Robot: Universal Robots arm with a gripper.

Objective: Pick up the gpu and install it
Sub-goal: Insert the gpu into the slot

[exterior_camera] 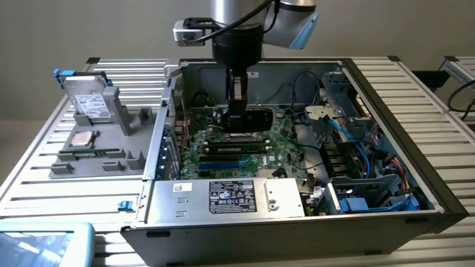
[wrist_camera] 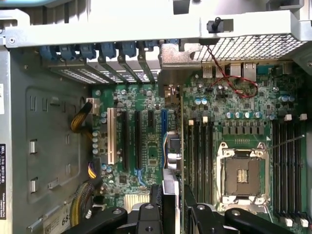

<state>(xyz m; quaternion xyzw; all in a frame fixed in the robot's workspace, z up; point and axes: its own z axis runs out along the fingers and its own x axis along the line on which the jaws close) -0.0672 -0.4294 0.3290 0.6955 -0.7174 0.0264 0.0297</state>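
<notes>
Now in hand: the install step. We judge the pick-up done, since the gpu sits between the jaws.
Jaws: pinching the gpu by the edge that faces the wrist, one finger on each face.
Gpu position: edge-on inside the open computer case, over the motherboard. It is just beside the blue slot, between the black slots and the memory slots.
Bracket end: what looks like the card's metal bracket lies near the rear slot covers.
Contact: we cannot tell whether the card's far edge touches a slot.
Progress: well along by our reckoning, but not yet seated.
What seating calls for: in our judgement, the card edge parallel to its slot, the bracket square to the rear opening, and a straight press without tilt.
Off to the side: the hard drive stands in the grey holder on the table, well apart from the case.
</notes>
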